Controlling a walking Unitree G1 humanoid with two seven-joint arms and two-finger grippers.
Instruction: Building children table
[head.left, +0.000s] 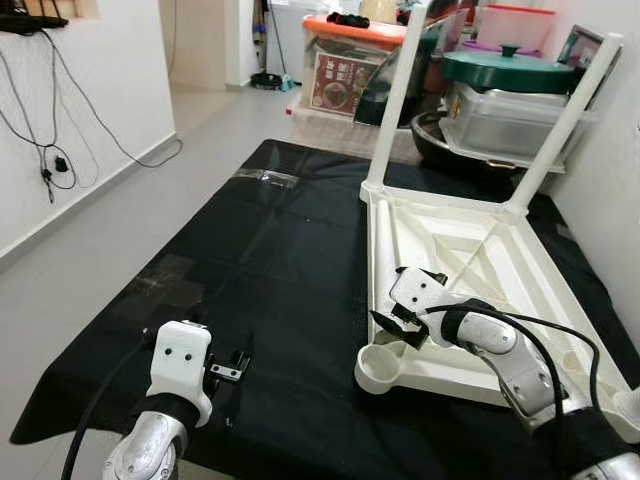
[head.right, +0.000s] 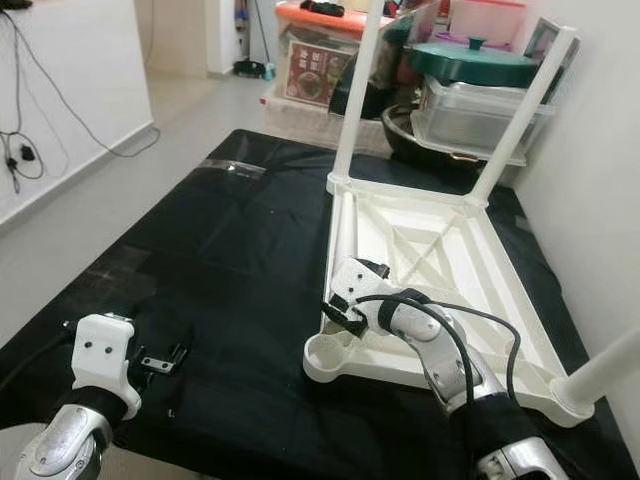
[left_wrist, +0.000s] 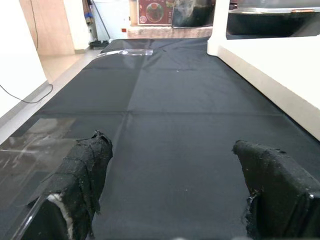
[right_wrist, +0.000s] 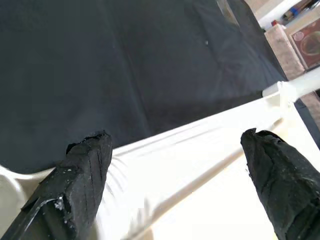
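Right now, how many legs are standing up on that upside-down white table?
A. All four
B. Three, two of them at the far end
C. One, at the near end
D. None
B: on the upside-down white table, three legs stand up, two at the far corners and one at the near right corner, while the near corner socket by the right end effector has no leg in it.

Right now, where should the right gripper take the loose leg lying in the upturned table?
Probably mid-shaft, coming straight down from above. The leg lies flat inside the table's left rim, so a side approach is blocked there. Its round shaft suits jaws closing across its width. The right gripper hovers open just short of its near end.
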